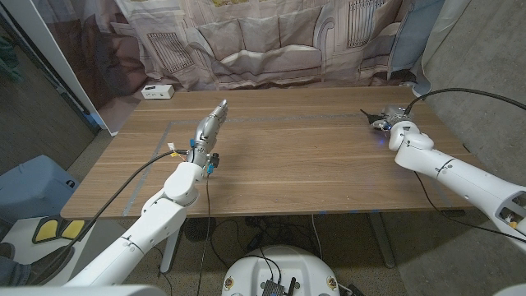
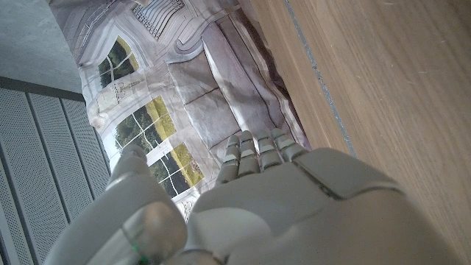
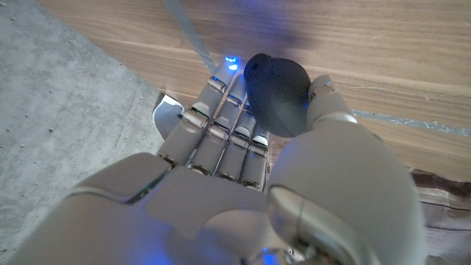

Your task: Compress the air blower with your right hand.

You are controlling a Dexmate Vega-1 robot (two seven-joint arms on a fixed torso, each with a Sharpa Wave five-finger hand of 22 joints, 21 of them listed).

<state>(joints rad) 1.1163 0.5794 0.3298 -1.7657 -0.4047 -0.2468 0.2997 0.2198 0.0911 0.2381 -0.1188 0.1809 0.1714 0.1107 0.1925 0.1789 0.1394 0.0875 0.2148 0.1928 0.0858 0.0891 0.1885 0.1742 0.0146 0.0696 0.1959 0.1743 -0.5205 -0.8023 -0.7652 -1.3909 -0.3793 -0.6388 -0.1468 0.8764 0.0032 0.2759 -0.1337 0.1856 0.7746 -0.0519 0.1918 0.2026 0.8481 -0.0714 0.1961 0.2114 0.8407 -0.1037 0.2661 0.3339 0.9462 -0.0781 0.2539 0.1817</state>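
The air blower [image 3: 276, 92] is a black rubber bulb lying against the fingers [image 3: 221, 136] of my right hand [image 3: 243, 169], with the thumb [image 3: 327, 110] touching its other side. The bulb still looks round. In the head view my right hand [image 1: 398, 125] is at the table's far right, and the blower's dark nozzle [image 1: 367, 116] points left from it. My left hand [image 1: 209, 128] is held up over the table's left part, fingers straight and together, holding nothing. In the left wrist view my left hand [image 2: 265, 199] reaches toward the backdrop.
A small white box [image 1: 157, 91] sits at the table's far left corner. Grey tape lines [image 1: 271, 121] cross the wooden table [image 1: 304, 164]. A printed curtain [image 1: 271, 41] hangs behind the table, and a black cable [image 1: 472, 93] arcs over my right arm.
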